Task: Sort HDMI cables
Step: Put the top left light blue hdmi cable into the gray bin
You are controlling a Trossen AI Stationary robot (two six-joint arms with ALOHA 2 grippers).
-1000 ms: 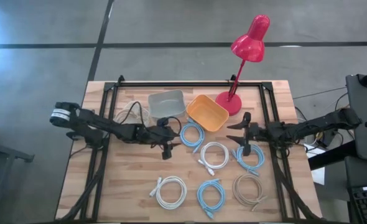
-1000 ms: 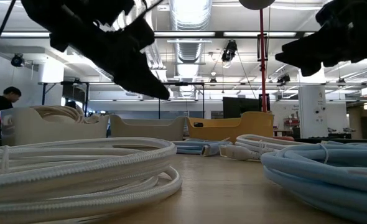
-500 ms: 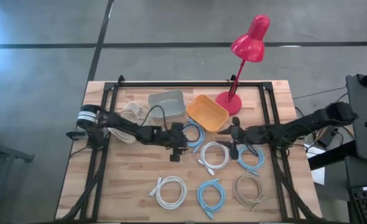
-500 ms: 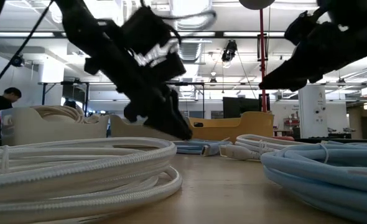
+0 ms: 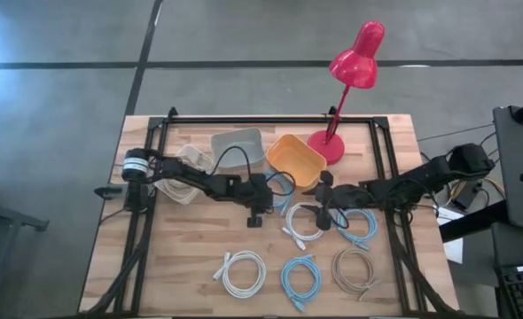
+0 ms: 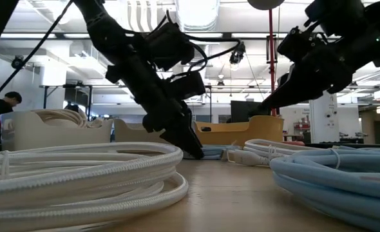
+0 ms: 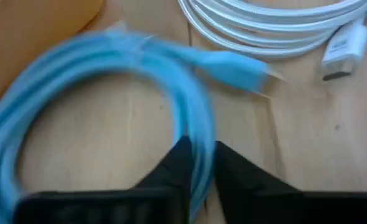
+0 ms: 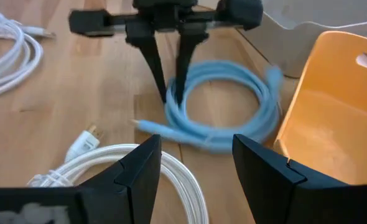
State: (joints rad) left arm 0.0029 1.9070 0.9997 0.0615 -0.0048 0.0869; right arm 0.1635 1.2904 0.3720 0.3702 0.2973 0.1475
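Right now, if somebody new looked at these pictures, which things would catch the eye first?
First, the red desk lamp at the table's far edge, beside the orange bin. Next, the two dark arms meeting mid-table: the left tool pinches the light blue coil in front of that bin, and the right tool hangs open over the white coil beside it.

Near the table (image 5: 199,266) centre, one coil (image 5: 277,191) is straddled by the left hand (image 5: 256,206). A second coil (image 5: 305,221) is found at its 4 o'clock, under the right hand (image 5: 322,202). Two bins (image 5: 238,147) (image 5: 295,159) are set at 12 o'clock.
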